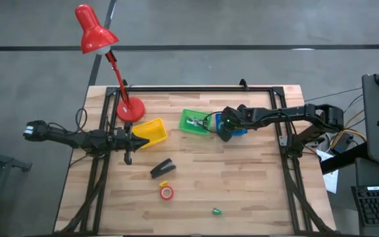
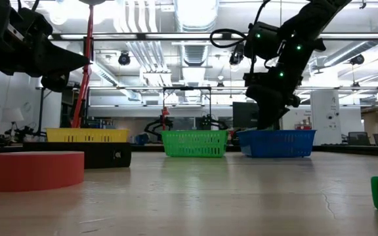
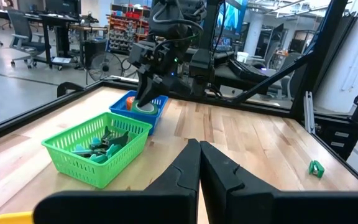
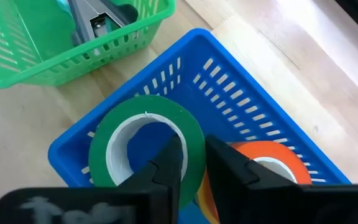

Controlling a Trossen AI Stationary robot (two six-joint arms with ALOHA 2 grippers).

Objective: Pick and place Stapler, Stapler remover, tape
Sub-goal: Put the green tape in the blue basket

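My right gripper [image 1: 224, 130] reaches slanting down into the blue basket [image 4: 229, 93], shut on a green tape roll [image 4: 146, 146]. An orange tape roll [image 4: 272, 163] lies beside the green one in the basket. The silvery stapler remover [image 4: 98, 22] lies in the green basket [image 1: 194, 122]. The black stapler [image 1: 162, 168] lies on the table near the middle, and a red tape roll [image 1: 167, 191] lies flat just nearer. My left gripper [image 3: 199, 163] hovers shut and empty by the yellow basket [image 1: 151, 130]. My right gripper has the green roll by one side of its ring wall [image 4: 195, 152], one finger inside the white core and one outside. The fingers come from above, slanting down. The roll sits tilted inside the blue basket, against the orange roll; whether it rests on the floor is hidden.
A red desk lamp [image 1: 129, 108] stands at the table's far left, its head beyond the edge. A small green lump [image 1: 216, 211] lies near the front edge. A black frame [image 1: 196, 89] runs around the table. Bare wood spreads at the front right.
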